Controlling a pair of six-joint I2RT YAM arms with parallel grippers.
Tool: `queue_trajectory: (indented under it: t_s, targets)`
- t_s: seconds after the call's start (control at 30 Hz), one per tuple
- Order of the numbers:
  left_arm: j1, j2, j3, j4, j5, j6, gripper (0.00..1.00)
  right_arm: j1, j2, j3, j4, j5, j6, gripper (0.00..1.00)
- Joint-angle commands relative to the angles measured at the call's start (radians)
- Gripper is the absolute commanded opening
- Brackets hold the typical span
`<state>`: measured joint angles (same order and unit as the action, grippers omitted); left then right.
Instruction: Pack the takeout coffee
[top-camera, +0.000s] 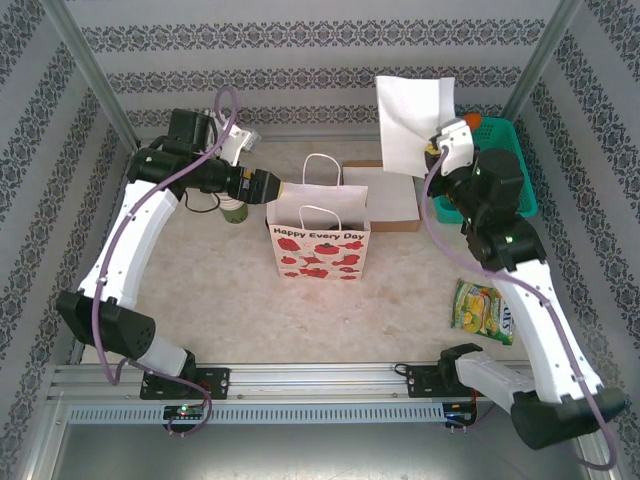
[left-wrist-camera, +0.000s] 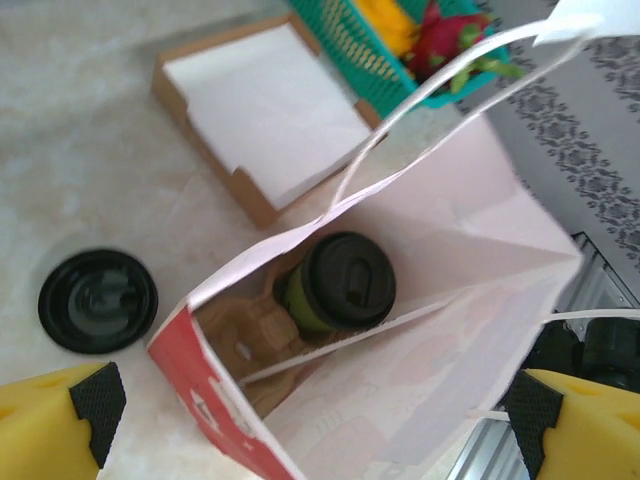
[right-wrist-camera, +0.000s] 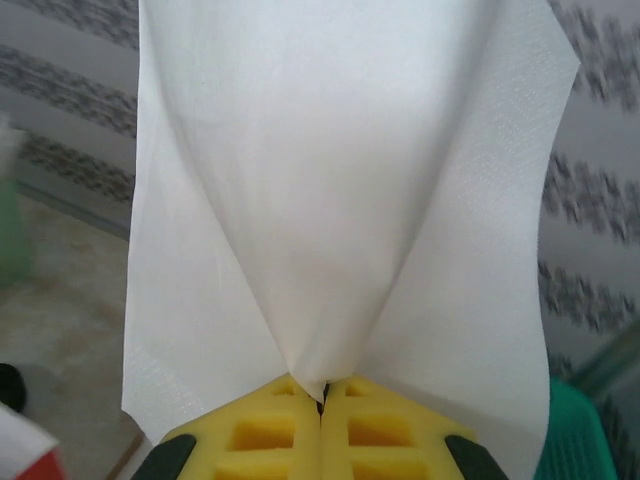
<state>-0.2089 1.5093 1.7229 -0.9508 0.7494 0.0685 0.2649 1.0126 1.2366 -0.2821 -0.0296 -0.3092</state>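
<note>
**Wide left claw (left-wrist-camera: 315, 405) hanging over the bagged takeout coffee (left-wrist-camera: 345, 283)**

Yellow fingers are standing far apart and empty above the paper bag (left-wrist-camera: 480, 230). Off to the right, well apart, the right claw (right-wrist-camera: 322, 400) is pinching a white napkin (right-wrist-camera: 330, 180) aloft. The takeout coffee is standing upright inside the bag, directly below the left claw, the nearer one.

Teal basket (top-camera: 512, 136), snack packet (top-camera: 484, 312), white napkin (top-camera: 412, 125)

Left end effector (left-wrist-camera: 312, 405) wide open, right end effector (right-wrist-camera: 321, 398) pinched closed
</note>
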Motion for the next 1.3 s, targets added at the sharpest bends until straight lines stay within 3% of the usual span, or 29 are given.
queue_trajectory:
  t_s: [0.0,0.1,0.27,0.43,0.77,0.9,1.03,1.17,1.27]
  targets:
    - [-0.014,-0.044,0.013,0.125,0.094,0.104,1.0,0.101,-0.008,0.043,0.024,-0.068,-0.264,0.0]
    - [-0.014,-0.065,-0.002,0.177,0.133,0.13,1.0,0.237,0.039,0.097,-0.011,-0.024,-0.486,0.0]
    - [-0.014,-0.1,-0.04,0.197,0.241,0.19,1.0,0.365,0.159,0.223,-0.146,0.047,-0.688,0.0]
    - [-0.015,-0.156,-0.113,0.247,0.238,0.211,1.0,0.401,0.201,0.264,-0.236,0.027,-0.721,0.0]
    - [-0.015,-0.116,-0.094,0.26,0.3,0.202,1.0,0.497,0.286,0.311,-0.368,0.132,-0.75,0.0]
    - [-0.015,-0.068,-0.054,0.201,0.335,0.217,0.89,0.505,0.307,0.312,-0.378,0.133,-0.758,0.0]
    - [-0.015,-0.052,-0.052,0.185,0.337,0.212,0.88,0.507,0.34,0.324,-0.419,0.131,-0.774,0.0]
    - [-0.015,-0.061,-0.073,0.212,0.259,0.174,0.99,0.506,0.38,0.367,-0.498,0.098,-0.75,0.0]
    - [-0.015,-0.081,-0.105,0.263,0.145,0.123,1.0,0.506,0.399,0.379,-0.53,0.082,-0.753,0.0]
